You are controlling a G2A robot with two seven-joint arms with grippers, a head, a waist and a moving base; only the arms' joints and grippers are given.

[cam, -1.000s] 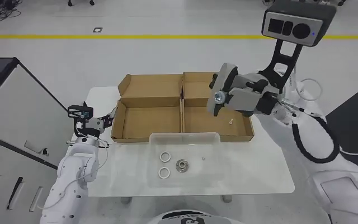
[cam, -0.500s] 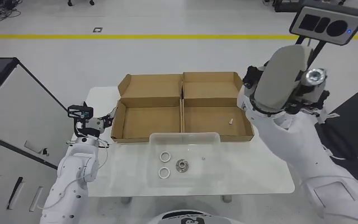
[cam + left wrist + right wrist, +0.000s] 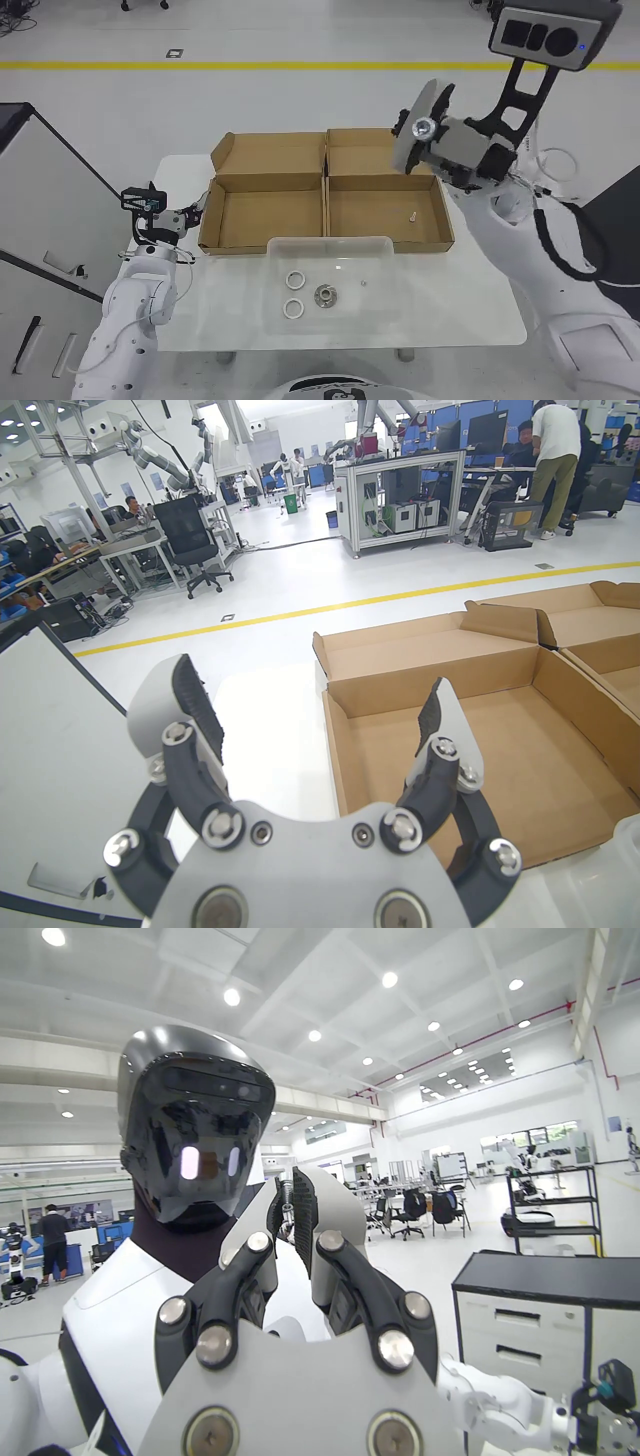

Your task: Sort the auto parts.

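Note:
A clear tray (image 3: 330,247) at the table's front holds two white rings (image 3: 296,279) (image 3: 293,308), a metal flanged part (image 3: 325,295) and a tiny piece (image 3: 363,282). Behind it stand two open cardboard boxes, the left box (image 3: 262,218) (image 3: 465,740) bare and the right box (image 3: 385,215) with one small bolt (image 3: 411,214) in it. My right gripper (image 3: 422,128) (image 3: 289,1200) is raised over the right box's far corner, pointing upward. It is shut on a thin metal bolt (image 3: 286,1208). My left gripper (image 3: 150,203) (image 3: 311,677) stands open by the table's left edge with nothing between its fingers.
The white table (image 3: 470,300) has bare room to the right of the tray and in front of it. A slanted white board (image 3: 55,190) stands left of the table, close to my left arm.
My right arm swung up and to the right from over the right box, then came back to hang above that box's far right corner. The left arm has kept still.

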